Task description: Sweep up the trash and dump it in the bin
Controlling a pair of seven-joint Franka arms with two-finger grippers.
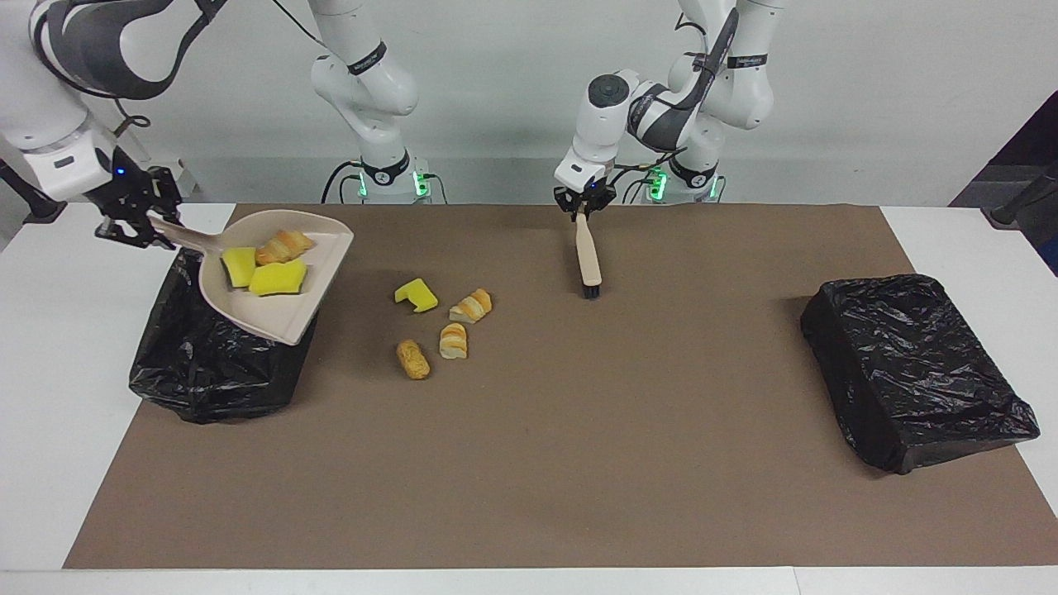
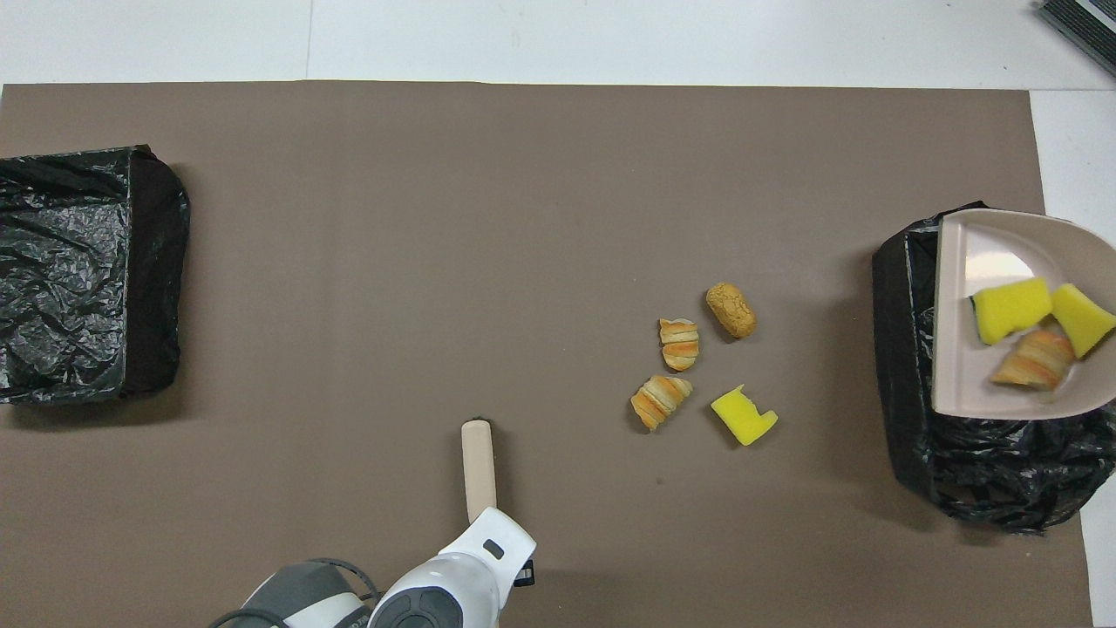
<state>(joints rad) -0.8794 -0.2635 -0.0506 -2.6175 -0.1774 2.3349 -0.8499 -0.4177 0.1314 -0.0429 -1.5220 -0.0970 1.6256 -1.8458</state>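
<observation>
The beige dustpan (image 1: 266, 318) hangs tilted over the black-lined bin (image 1: 207, 372) at the right arm's end of the table. My right gripper (image 1: 147, 221) is shut on its handle. In the pan (image 2: 976, 253) lie two yellow sponge chunks (image 2: 1010, 310) and one striped pastry bit (image 2: 1033, 359). Loose trash sits on the brown mat: a yellow sponge piece (image 1: 416, 295), two striped pastry bits (image 1: 471, 306) and a peanut in its shell. My left gripper (image 1: 581, 211) is shut on the beige brush (image 1: 588, 256), whose bristles point down at the mat beside the trash.
A second black-bagged bin (image 1: 917, 372) stands at the left arm's end of the mat (image 1: 579, 463). White table (image 1: 50, 413) borders the mat on three sides.
</observation>
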